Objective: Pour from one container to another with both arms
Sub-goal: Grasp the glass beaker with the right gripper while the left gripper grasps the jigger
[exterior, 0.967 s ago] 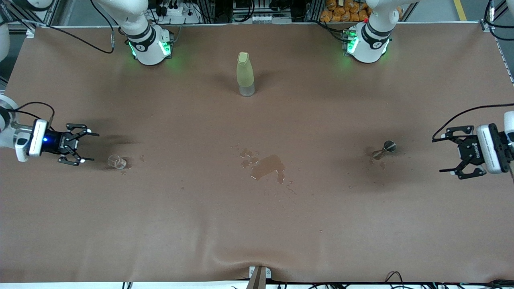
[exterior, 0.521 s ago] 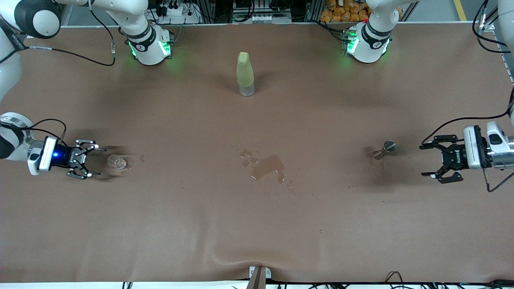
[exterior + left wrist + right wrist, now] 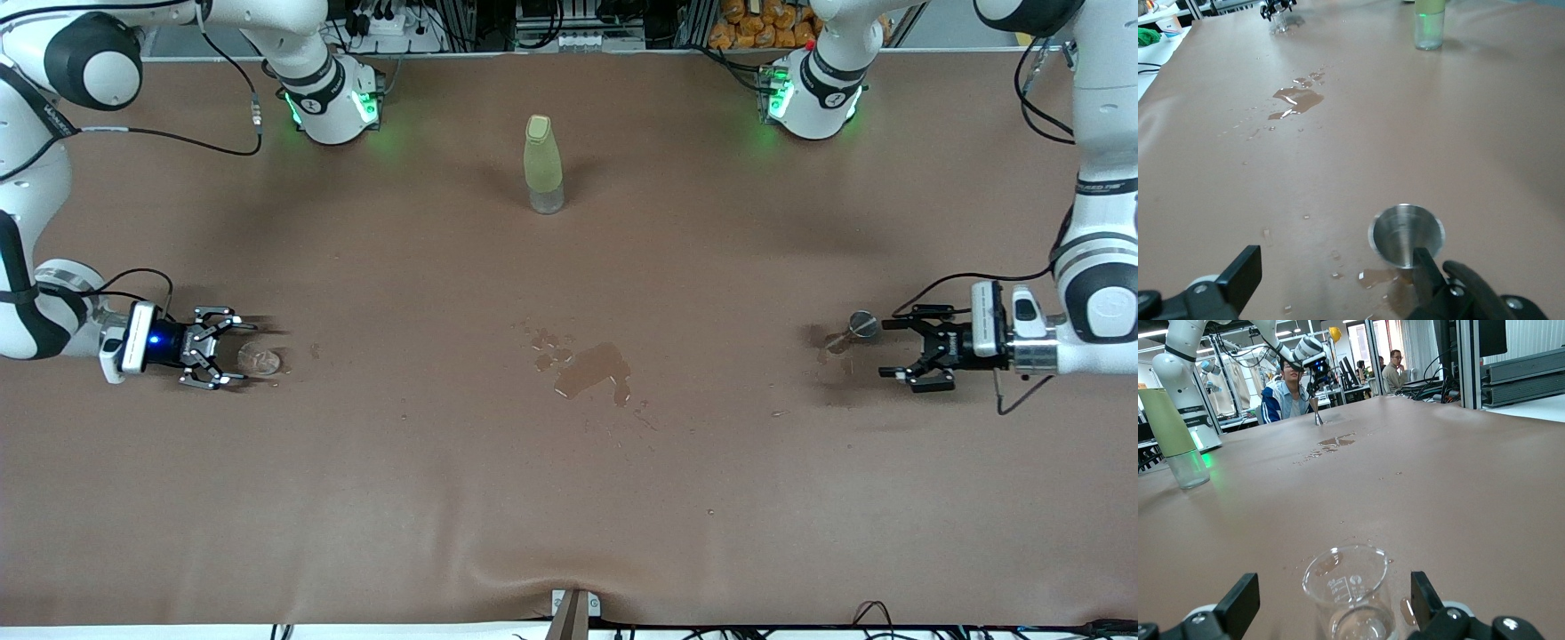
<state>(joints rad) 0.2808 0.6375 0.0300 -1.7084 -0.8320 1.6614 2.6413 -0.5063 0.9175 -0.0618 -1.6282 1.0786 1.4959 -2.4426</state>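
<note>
Reaching in low at the left edge of the front view, the right gripper (image 3: 224,348) has its fingers spread wide and holds nothing. A small clear glass beaker (image 3: 259,358) stands on the brown table (image 3: 569,498) right at its fingertips, and the right wrist view shows the beaker (image 3: 1350,590) sitting between the two open fingers (image 3: 1238,603), with no touch that can be made out.

At the right edge of the front view, the left gripper (image 3: 905,348) is higher up, with its fingers spread and empty. A little metal measuring cup (image 3: 859,325) stands just beside its tips. In the left wrist view the shiny cup (image 3: 1407,235) sits close to one finger (image 3: 1428,270), with small wet drops around it.

A puddle of brown liquid (image 3: 594,370) lies in the middle of the front view. A tall pale green bottle (image 3: 542,164) stands upright in the upper middle, between the two arm bases.
</note>
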